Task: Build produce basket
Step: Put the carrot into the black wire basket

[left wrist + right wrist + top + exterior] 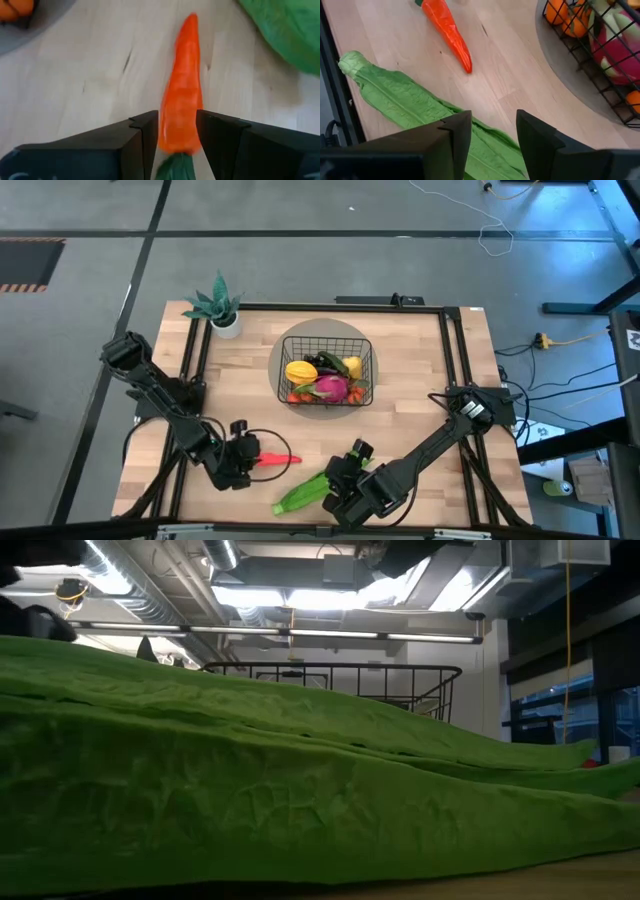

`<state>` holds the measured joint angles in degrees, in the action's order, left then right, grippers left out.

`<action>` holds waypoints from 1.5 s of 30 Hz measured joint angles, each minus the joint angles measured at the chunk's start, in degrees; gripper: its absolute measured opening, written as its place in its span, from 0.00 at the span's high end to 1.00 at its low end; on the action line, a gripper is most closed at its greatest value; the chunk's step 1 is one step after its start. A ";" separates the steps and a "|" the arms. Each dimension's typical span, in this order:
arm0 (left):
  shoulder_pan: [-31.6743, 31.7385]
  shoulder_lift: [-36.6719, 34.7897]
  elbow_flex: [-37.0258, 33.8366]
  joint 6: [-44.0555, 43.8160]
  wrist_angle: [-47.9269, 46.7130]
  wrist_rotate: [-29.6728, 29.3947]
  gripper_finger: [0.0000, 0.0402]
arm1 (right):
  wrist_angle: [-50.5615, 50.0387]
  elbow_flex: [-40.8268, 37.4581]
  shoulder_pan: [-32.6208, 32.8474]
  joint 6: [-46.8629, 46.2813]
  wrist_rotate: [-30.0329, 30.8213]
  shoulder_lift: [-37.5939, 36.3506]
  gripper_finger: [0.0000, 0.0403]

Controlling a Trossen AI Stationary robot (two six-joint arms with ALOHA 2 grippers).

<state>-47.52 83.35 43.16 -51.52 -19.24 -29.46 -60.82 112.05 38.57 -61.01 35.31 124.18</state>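
Observation:
The black wire basket (283, 356) stands on a grey round mat at the table's middle, holding a pink dragon fruit (333, 388), a yellow mango and other produce. A long red pepper (280, 460) lies on the wood near the front left, tip toward the right. My left gripper (250, 458) is part open above its stem end. A long green leafy bundle (310, 493) lies flat at the front edge and fills the low view (300, 790). My right gripper (494, 125) hovers open over the bundle's middle, touching nothing. My left gripper is above the red pepper's thick end (177, 135), just ahead of its green stem (175, 167), not yet holding it. The fingers come slanting down from the table's left, in line with the pepper. The pepper points away from them and seems to rest on the wood.
A small white pot with a teal plant (222, 308) stands at the far left corner. Black rails (195, 360) run along the table's left, right and far sides. Bare wood lies between the pepper and the grey mat (300, 408).

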 joint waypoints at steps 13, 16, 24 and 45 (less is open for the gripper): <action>6.62 4.12 -0.13 10.70 12.15 3.81 0.53 | 0.15 0.00 0.02 0.00 0.68 -0.01 0.64; 7.46 6.85 0.09 11.55 14.19 6.15 0.53 | 0.16 0.00 0.02 0.00 0.68 -0.02 0.64; 8.41 13.84 0.14 11.35 16.94 9.13 0.53 | 0.17 0.00 0.02 0.09 0.66 -0.02 0.64; 7.88 14.86 3.14 8.37 17.09 10.49 0.80 | 0.15 0.00 0.02 0.22 0.68 -0.02 0.64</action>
<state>-39.65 98.21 46.30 -43.15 -2.15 -18.97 -60.66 112.05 38.59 -60.80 35.99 124.16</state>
